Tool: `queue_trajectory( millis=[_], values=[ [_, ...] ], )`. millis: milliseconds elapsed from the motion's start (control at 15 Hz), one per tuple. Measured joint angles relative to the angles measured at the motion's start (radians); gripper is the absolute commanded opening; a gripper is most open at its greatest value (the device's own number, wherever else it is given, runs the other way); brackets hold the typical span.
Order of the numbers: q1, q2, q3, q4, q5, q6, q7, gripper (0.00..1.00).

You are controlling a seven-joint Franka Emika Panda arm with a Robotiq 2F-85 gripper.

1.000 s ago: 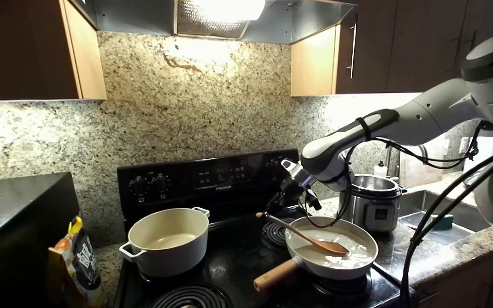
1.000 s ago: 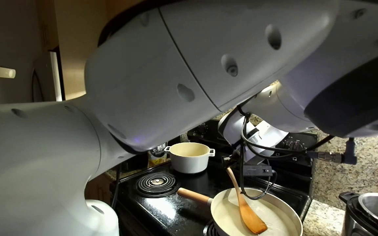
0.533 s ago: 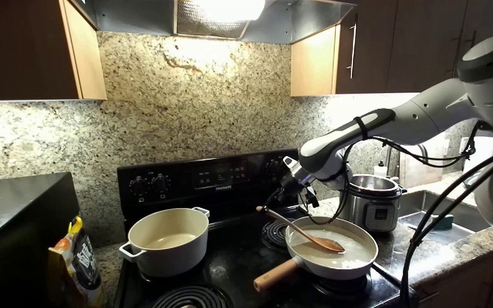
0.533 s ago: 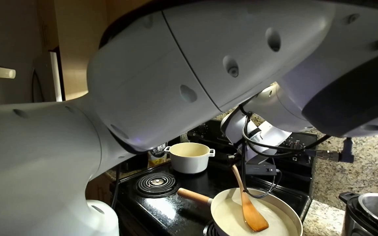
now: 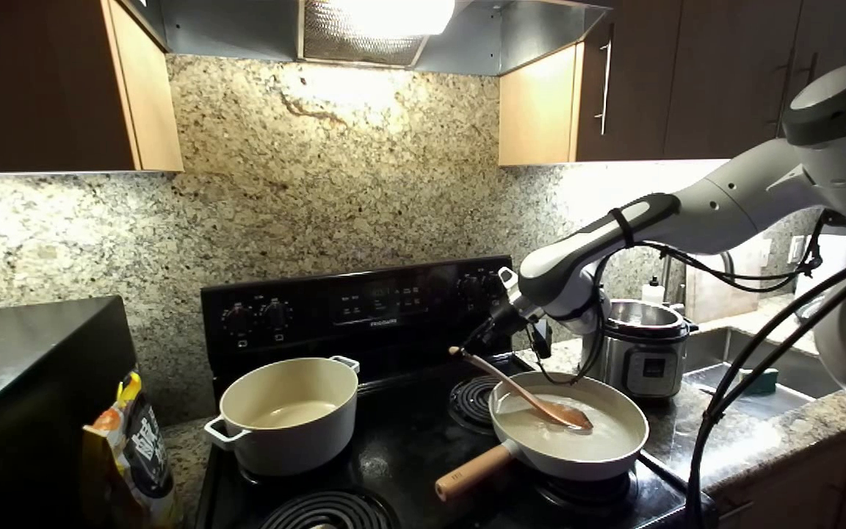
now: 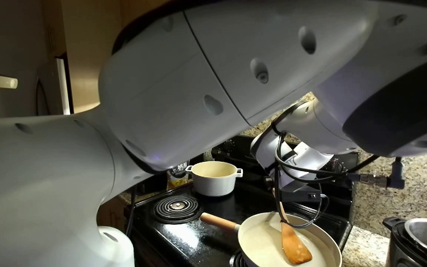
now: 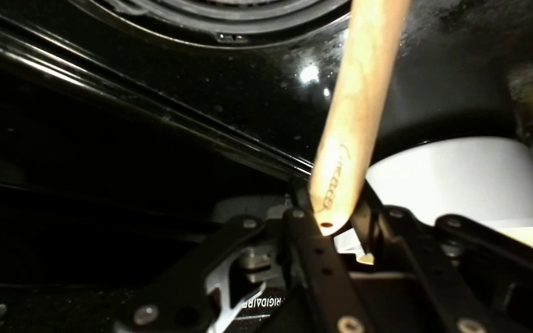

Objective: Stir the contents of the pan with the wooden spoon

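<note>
The cream frying pan (image 5: pixel 577 469) rests on a burner of the black stove, its thick wooden handle (image 5: pixel 473 472) pointing toward the front left in an exterior view. Pale, smooth contents (image 5: pixel 599 443) cover its bottom. The wooden spoon (image 5: pixel 540 404) leans at a slant over the rim, its bowl (image 6: pixel 295 246) down in the contents. Up beyond the rim, my gripper (image 5: pixel 465 350) is shut on the end of the spoon's handle. In the wrist view the handle (image 7: pixel 363 92) runs up from between the black fingers of my gripper (image 7: pixel 333 196).
A cream two-handled pot (image 5: pixel 305 444) stands left of the pan, with a bare coil burner (image 5: pixel 327 510) in front. The steel pot (image 5: pixel 647 367) sits close behind the pan's right side. A black cable (image 6: pixel 278 207) loops from the wrist down to the pan's rim.
The gripper rises slightly, still holding the spoon. The spoon's bowl has shifted across the contents, rightward in an exterior view. Bright ripples on the contents have smoothed out.
</note>
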Motion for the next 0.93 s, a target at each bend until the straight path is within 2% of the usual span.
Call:
queue_trajectory(
  millis=[467, 933],
  values=[
    [0.061, -0.016, -0.020, 0.003, -0.002, 0.071, 0.011, 0.10],
    [0.036, -0.029, -0.040, 0.016, -0.002, 0.087, 0.021, 0.10]
  ],
)
